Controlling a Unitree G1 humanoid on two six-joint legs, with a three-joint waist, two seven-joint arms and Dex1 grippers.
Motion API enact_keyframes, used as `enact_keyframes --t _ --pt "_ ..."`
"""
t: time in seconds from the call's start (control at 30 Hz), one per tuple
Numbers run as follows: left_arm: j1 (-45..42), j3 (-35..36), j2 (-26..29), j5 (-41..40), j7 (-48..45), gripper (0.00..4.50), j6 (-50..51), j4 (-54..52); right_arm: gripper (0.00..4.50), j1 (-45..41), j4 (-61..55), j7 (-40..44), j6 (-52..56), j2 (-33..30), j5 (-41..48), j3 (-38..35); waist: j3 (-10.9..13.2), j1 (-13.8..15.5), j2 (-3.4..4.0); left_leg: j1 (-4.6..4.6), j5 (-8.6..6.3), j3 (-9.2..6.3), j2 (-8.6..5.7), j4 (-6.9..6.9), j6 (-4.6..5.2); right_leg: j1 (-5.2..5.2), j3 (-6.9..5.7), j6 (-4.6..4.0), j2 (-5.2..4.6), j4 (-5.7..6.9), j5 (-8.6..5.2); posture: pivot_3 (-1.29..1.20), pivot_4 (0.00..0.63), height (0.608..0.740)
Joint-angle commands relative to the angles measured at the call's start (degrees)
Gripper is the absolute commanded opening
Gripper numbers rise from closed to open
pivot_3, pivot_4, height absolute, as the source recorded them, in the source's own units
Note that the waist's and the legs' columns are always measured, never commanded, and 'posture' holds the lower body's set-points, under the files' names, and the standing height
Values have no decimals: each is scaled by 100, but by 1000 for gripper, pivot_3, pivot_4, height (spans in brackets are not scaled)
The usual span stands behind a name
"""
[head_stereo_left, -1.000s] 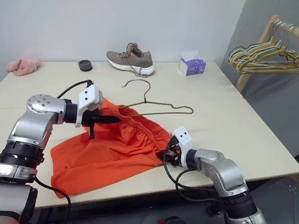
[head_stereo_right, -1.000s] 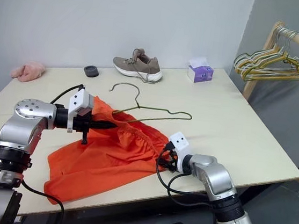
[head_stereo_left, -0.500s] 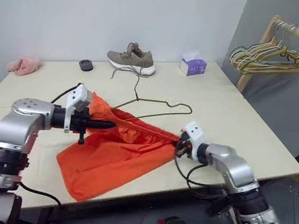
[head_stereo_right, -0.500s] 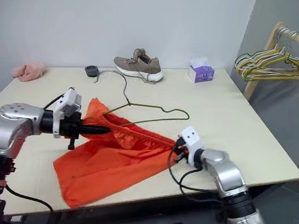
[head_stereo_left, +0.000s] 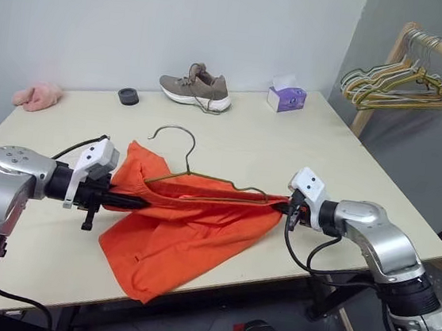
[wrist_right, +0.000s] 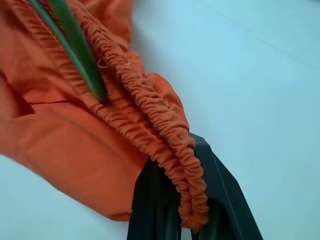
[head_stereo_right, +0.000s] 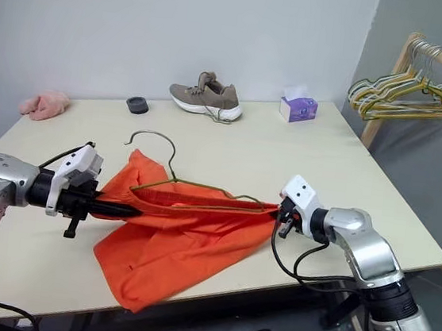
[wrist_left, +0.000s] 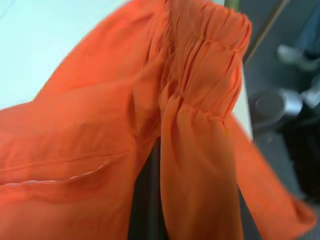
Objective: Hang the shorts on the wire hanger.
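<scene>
From my head cameras, my left gripper [head_stereo_left: 143, 201] is clamped on one end of the shorts' [head_stereo_left: 186, 229] waistband and my right gripper [head_stereo_left: 284, 208] pinches the other end, stretching it taut above the table [head_stereo_left: 302, 155]. The wire hanger [head_stereo_left: 195, 180] sits inside the waistband, its hook rising above the cloth. The legs of the shorts drape onto the table.

Left wrist view: gathered orange cloth bunches around my closed fingers [wrist_left: 145, 200].

Right wrist view: my black fingers [wrist_right: 220, 200] squeeze the elastic band, and the green wire runs into the waistband opening.
</scene>
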Motion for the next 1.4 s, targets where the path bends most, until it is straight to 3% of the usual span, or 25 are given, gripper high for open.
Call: enact_keyframes --t 0.03,0.53,0.77,0.9,1.03,1.17,1.4 --pt "-160 33 98 357 145 0 -292 455 28 -15 -302 51 48 -304 -98 -127 0 7 0 -1 0 0 0 0 0 -2 1 0 0 0 0 -261 0 740" --pt "-294 -66 -119 394 117 0 -605 844 28 99 -768 473 -213 -857 -223 248 1 -11 -1 -2 0 1 1 0 0 -3 1 1 -2 0 0 -275 0 740" --pt "-305 -372 -215 754 107 0 -1056 910 28 -457 -631 806 -434 -969 -419 554 1 -46 0 -2 0 1 1 1 0 -4 2 1 -3 0 0 -285 0 740" --pt "-456 -560 -403 985 267 0 -1252 953 28 -900 -482 989 -541 -890 -604 806 1 -41 -1 0 0 -1 1 1 0 -4 0 1 -3 0 0 -286 0 740" --pt "-766 -821 -956 1227 639 0 -1353 913 28 -1431 -405 939 -448 -389 -849 1230 0 -37 -2 -2 0 -1 -1 2 0 -3 0 2 -5 0 1 -287 0 740" --pt "-883 -926 -1197 1425 772 0 -1463 953 28 -1461 -560 1131 -283 -283 -849 1326 -1 -45 -4 -5 0 -4 -1 3 0 -2 -2 2 -5 -1 1 -293 0 740" --pt "-756 -894 -1340 1510 847 0 -1472 814 2159 -1181 -934 1363 -250 -642 -802 1097 -1 -56 -4 -8 0 -2 -4 3 0 -6 -1 2 -9 -1 0 -294 0 740"
